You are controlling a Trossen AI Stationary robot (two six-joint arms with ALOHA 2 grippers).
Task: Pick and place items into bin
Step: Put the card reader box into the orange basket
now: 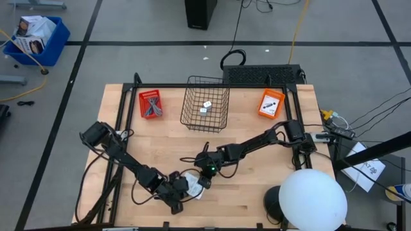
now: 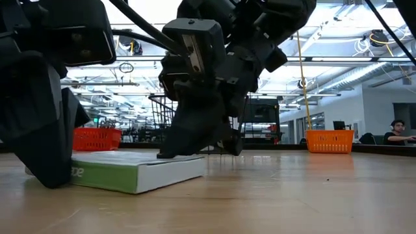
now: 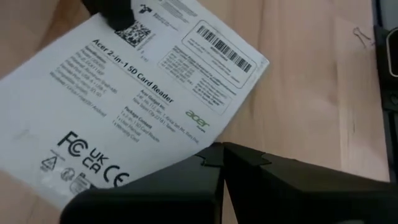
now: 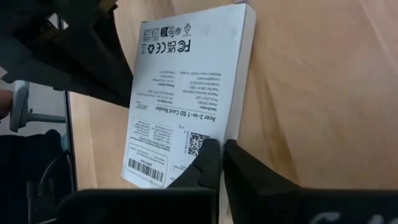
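Note:
A white printed packet (image 1: 193, 185) marked "Acer 2-in-1 SD Card Reader" lies flat on the table near its near edge, printed face (image 3: 112, 106) up and green side (image 2: 130, 177) showing in the low view. My left gripper (image 1: 179, 194) is shut at the packet's left end. My right gripper (image 1: 204, 174) is shut at its right end. Two tiny white cubes (image 1: 205, 106) lie in the black wire basket (image 1: 190, 109) at the far side. The other loose items are not made out. My left gripper is shut with its fingertips (image 3: 211, 155) over the packet's long edge (image 3: 186, 146), slanting down from the table's left. Whether they touch it, I cannot tell. My right gripper is shut, and its fingertips (image 4: 208, 152) rest on the packet's printed face by the QR code (image 4: 196, 143), near one end. It slants down from the table's right, and the packet stays flat on the table.
A red bin (image 1: 151, 104) holding grey pieces stands left of the wire basket, and an orange bin (image 1: 271, 104) stands right of it. A large white round object (image 1: 313, 199) sits at the near right corner. Bare wood lies between the packet and the basket.

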